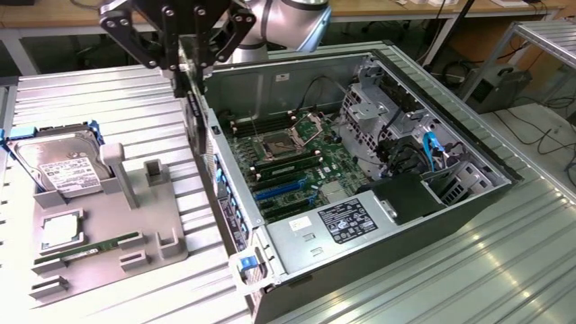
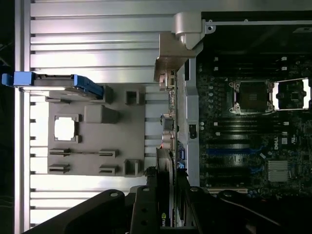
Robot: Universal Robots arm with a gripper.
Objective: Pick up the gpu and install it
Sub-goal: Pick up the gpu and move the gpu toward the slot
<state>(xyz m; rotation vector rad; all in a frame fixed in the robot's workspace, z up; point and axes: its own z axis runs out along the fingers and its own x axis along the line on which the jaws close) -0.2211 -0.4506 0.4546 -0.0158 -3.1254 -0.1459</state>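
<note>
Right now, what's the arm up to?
The gripper is shut on the gpu, holding it upright at the rim of the open case, on the exterior view's left. The card is not seated: the blue slots are bare. The hard drive and memory stick sit on the grey fixture.

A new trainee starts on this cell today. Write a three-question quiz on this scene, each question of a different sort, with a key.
1. True or false: the hard drive sits on the grey tray, outside the computer case.
2. What is the tool gripping? A. a memory stick B. the gpu C. the hard drive
3. Is the gpu seated in a slot on the motherboard yet?

Key: 1. True. 2. B. 3. No. It is in the tool, at the case's wall on the exterior view's left.
</note>
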